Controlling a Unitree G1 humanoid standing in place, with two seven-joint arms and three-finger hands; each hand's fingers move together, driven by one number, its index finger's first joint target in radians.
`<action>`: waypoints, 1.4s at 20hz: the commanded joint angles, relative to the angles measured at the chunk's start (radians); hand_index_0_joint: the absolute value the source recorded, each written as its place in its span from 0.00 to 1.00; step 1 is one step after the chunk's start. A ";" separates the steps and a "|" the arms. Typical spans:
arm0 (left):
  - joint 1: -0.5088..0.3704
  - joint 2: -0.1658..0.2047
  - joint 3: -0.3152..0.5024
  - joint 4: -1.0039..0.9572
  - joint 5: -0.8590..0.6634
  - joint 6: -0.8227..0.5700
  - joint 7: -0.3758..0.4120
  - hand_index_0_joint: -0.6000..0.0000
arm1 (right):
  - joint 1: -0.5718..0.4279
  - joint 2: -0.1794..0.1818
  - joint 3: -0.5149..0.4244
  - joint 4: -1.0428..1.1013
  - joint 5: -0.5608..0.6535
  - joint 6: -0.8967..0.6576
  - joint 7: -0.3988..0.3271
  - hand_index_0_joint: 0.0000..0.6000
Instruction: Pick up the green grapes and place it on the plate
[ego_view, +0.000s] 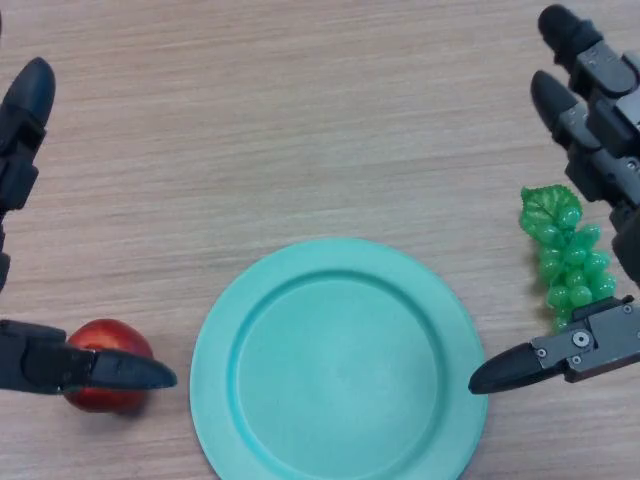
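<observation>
A bunch of green grapes (567, 255) with a leaf on top lies on the wooden table, just right of a turquoise plate (255, 330) that holds nothing. My right hand (600, 150) is open around the grapes: its fingers stretch out above and to the right of the bunch, its thumb points left below it, over the plate's right rim. It does not hold the grapes. My left hand (20, 140) is open at the far left edge.
A red apple (105, 380) lies left of the plate, partly under my left thumb. Bare wooden table runs across the far half of the view.
</observation>
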 joint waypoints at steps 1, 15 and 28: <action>-0.021 0.040 0.018 -0.007 0.028 -0.141 -0.003 1.00 | -0.027 -0.005 -0.032 -0.036 -0.010 -0.138 -0.014 0.00; -0.050 0.044 -0.089 0.129 0.139 -0.244 -0.007 1.00 | -0.041 -0.005 -0.042 0.339 -0.269 -0.386 -0.138 0.00; -0.045 0.051 -0.040 0.120 0.070 -0.237 -0.016 1.00 | -0.238 -0.100 -0.079 1.028 -0.421 -0.569 -0.312 0.00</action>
